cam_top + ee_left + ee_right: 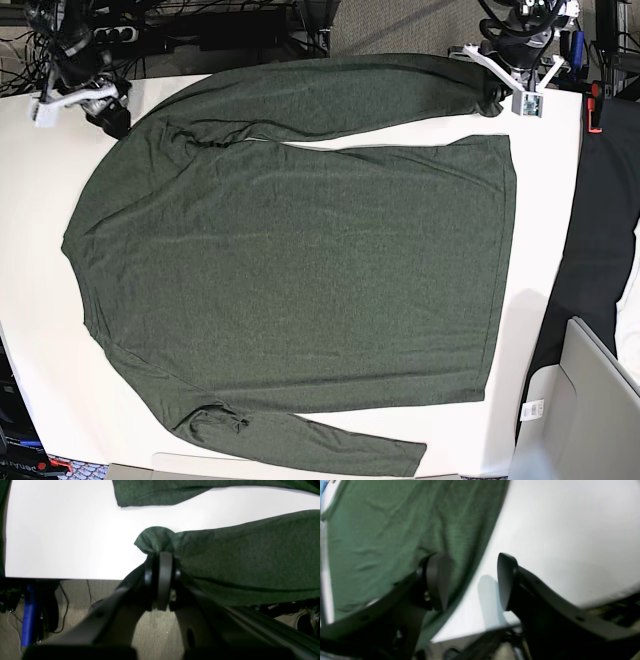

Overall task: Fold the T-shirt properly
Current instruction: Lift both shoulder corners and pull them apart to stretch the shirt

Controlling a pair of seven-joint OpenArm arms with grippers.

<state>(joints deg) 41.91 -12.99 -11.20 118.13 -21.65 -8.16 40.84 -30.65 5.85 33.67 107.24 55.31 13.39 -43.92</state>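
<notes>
Much of both wrist views is filled by dark gripper parts, and the right wrist view is blurred, so fabric detail there is hard to read. In the base view the right gripper (108, 112) is small and half lost among cables at the upper left, and the left gripper (497, 100) at the upper right is too small to show how its jaws stand. The shirt (290, 270) lies spread flat on the white table (40, 330), filling most of the frame, collar end toward the left and hem toward the right; one long sleeve runs along the top edge to the upper right, the other along the bottom, its cuff near the lower middle (part of that sleeve bunches at the lower left). It is dark olive-green heathered knit, thin, with no print and a few shallow creases. In the left wrist view the left gripper (162, 557) is clenched on a small puckered bunch of the shirt (250, 557) at centre frame, the cloth fanning out to the right, with another strip of it across the top. In the right wrist view the right gripper (472, 580) is released, its jaws apart over the shirt's (395, 530) edge with nothing between them, one finger (437, 577) in front of cloth and the other in front of bare table (570, 542).
</notes>
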